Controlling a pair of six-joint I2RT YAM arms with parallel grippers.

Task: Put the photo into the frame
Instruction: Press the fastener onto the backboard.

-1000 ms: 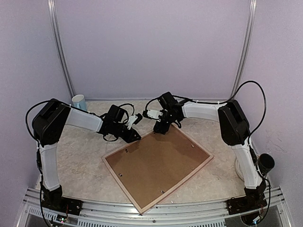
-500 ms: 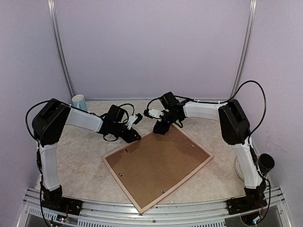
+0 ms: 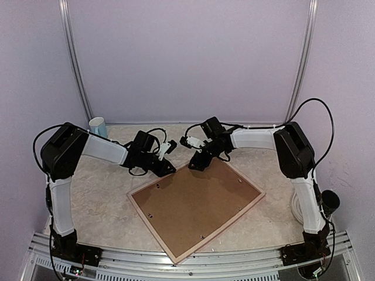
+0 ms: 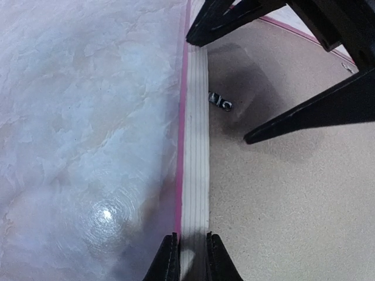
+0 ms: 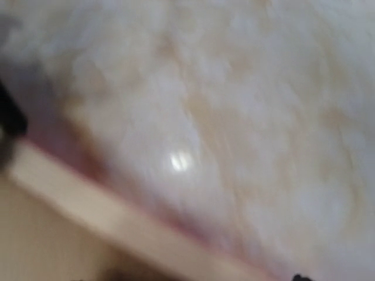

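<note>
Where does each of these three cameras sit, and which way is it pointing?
Top: high behind the arms, looking down on the table; both arms show, left gripper and right gripper at the frame's far side.
Left wrist: on the left arm, looking along the frame's rail; its fingers straddle it.
Right wrist: on the right arm, close over the table, blurred; its fingers hardly show.
Shared: both wrist views catch the frame's pale rail.
</note>
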